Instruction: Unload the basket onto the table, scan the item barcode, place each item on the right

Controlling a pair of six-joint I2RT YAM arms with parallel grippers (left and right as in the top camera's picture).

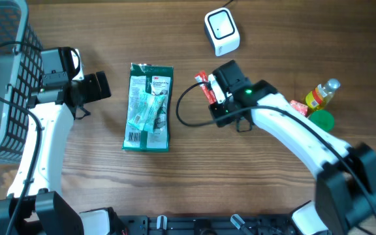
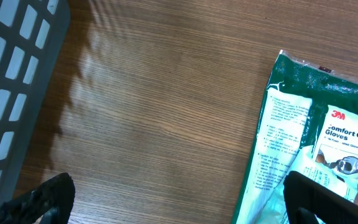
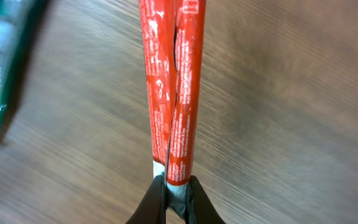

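My right gripper (image 1: 210, 93) is shut on one end of a thin red packet (image 1: 204, 81), the item, right of the table's middle. In the right wrist view the red packet (image 3: 174, 93) runs straight up from the gripper (image 3: 175, 186), folded lengthwise, with its white end pinched between the jaws. No barcode shows on it. A white scanner (image 1: 221, 31) stands at the back, beyond the packet. My left gripper (image 1: 100, 86) is open just left of a green pack of gloves (image 1: 149, 106). In the left wrist view one fingertip (image 2: 325, 196) overlaps the green pack (image 2: 291, 124).
A grey slatted basket (image 1: 2, 78) fills the far left and shows as a corner in the left wrist view (image 2: 11, 81). A small yellow bottle (image 1: 322, 94) and a green cap (image 1: 321, 120) lie at the right, behind my right arm.
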